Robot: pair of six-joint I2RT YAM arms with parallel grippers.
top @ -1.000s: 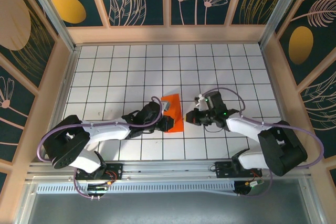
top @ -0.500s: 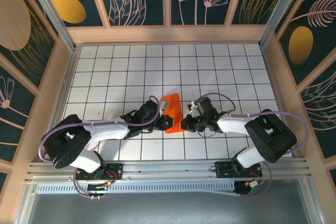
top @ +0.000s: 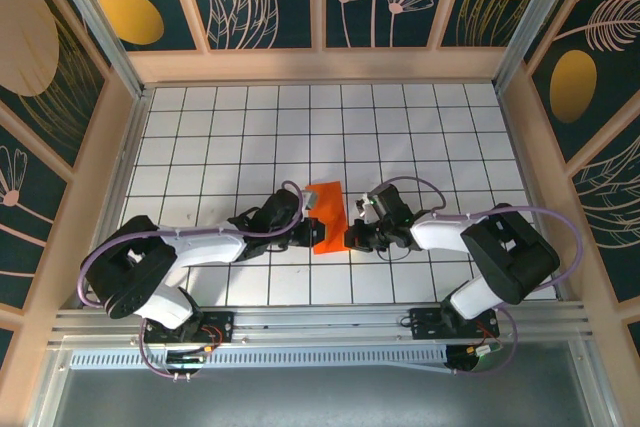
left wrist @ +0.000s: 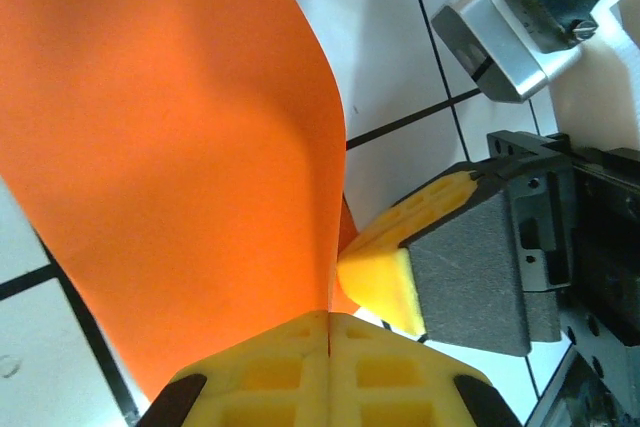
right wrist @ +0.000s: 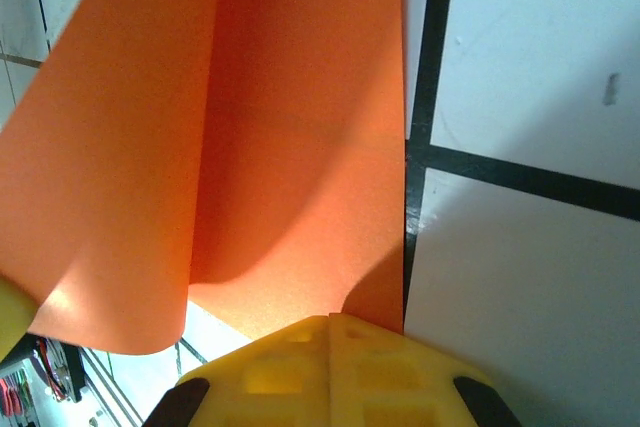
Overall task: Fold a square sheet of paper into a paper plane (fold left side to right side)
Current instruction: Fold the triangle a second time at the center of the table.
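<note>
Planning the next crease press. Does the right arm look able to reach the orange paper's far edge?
Probably yes: the right gripper sits shut at the near edge of the paper, and bare tiles beyond leave the way free.

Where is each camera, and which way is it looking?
Top camera: up above and behind the arms, looking down at the table; both arms show.
Left wrist: on the left arm, looking past the left gripper, shut on the orange paper.
Right wrist: likewise past the right gripper, also shut on it.
All three share the orange paper.
</note>
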